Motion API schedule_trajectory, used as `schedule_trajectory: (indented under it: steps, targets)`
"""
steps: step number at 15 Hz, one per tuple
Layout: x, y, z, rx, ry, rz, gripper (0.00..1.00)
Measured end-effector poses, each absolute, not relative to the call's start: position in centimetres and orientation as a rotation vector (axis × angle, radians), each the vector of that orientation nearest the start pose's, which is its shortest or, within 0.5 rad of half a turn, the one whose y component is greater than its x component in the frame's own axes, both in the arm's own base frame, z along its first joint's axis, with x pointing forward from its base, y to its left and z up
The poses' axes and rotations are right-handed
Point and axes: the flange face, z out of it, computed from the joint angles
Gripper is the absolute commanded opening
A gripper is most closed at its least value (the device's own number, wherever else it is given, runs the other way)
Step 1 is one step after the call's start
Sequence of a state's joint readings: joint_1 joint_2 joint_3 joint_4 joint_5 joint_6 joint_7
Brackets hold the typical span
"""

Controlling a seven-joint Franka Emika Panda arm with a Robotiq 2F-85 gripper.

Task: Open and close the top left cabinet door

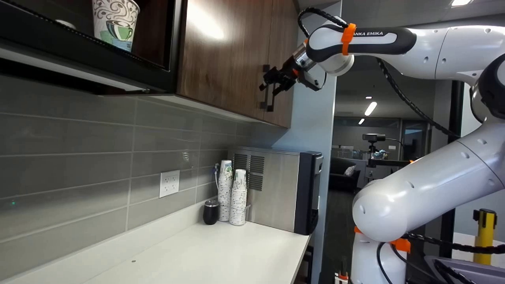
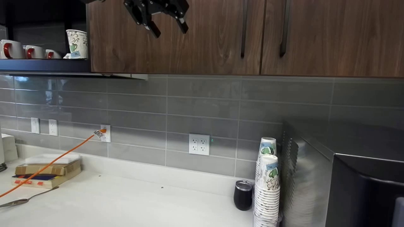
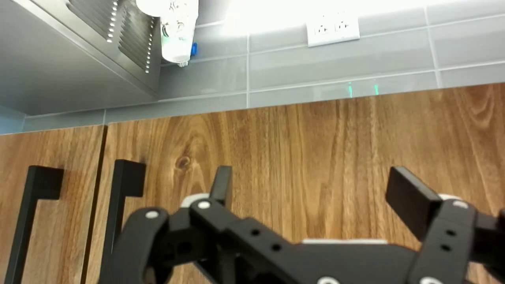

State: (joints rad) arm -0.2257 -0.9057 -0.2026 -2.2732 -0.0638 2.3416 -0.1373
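The top left cabinet door (image 1: 225,59) is a flat dark-brown wood-grain panel. It also shows in an exterior view (image 2: 208,47) and fills much of the wrist view (image 3: 300,150). It looks shut, flush with the door to its right. Its slim black vertical bar handle (image 2: 243,31) is near its right edge; in the wrist view the handle (image 3: 117,205) is at the left, partly hidden behind a finger. My gripper (image 3: 313,185) is open and empty in front of the door panel, to the side of the handle. The gripper also shows in both exterior views (image 1: 268,90) (image 2: 170,31).
The neighbouring door (image 2: 334,37) has its own black handle (image 2: 285,30). A black-framed open shelf (image 2: 44,65) with cups adjoins on the left. Below are the white counter (image 2: 132,201), stacked paper cups (image 2: 266,195), a black tumbler (image 2: 243,195) and a steel machine (image 1: 274,189).
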Motion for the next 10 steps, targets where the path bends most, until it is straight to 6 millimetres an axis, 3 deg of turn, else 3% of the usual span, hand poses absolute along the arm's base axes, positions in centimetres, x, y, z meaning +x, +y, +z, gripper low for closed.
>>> schedule_trajectory:
  steps: [4,10]
  targets:
    - [26.3,-16.0,74.2,-2.918,0.380,-1.452,1.00]
    - [26.3,-15.8,74.0,-2.921,0.374,-1.448,1.00]
